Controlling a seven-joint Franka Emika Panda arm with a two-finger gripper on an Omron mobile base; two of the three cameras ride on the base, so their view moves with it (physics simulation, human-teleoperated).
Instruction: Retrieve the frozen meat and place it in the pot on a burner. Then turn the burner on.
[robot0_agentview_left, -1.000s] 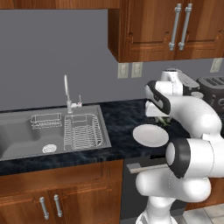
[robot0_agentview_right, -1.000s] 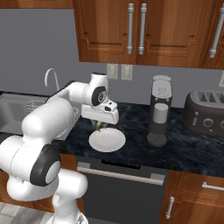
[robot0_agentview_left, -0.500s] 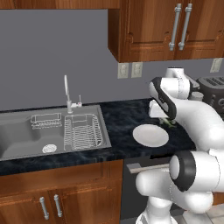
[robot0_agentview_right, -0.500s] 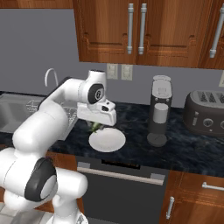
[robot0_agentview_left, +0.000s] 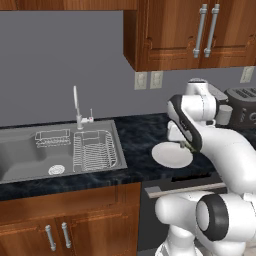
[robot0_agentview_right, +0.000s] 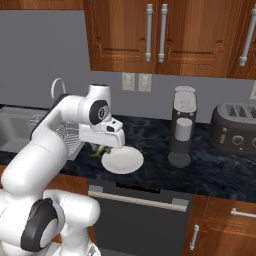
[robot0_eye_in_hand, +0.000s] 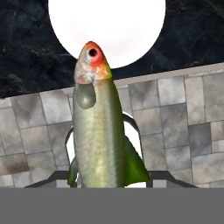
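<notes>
White plate (robot0_agentview_right: 123, 161) near front edge of dark speckled tabletop (robot0_agentview_right: 220, 172). Steel sink (robot0_agentview_left: 30, 157) to its left, wire rack (robot0_agentview_left: 95, 149) inside, faucet (robot0_agentview_left: 77, 106) behind. Coffee machine (robot0_agentview_right: 182, 126) and toaster (robot0_agentview_right: 234, 129) right of plate. Wooden cabinets (robot0_agentview_right: 165, 35) above, twin outlets (robot0_agentview_right: 137, 82) on grey wall
</notes>
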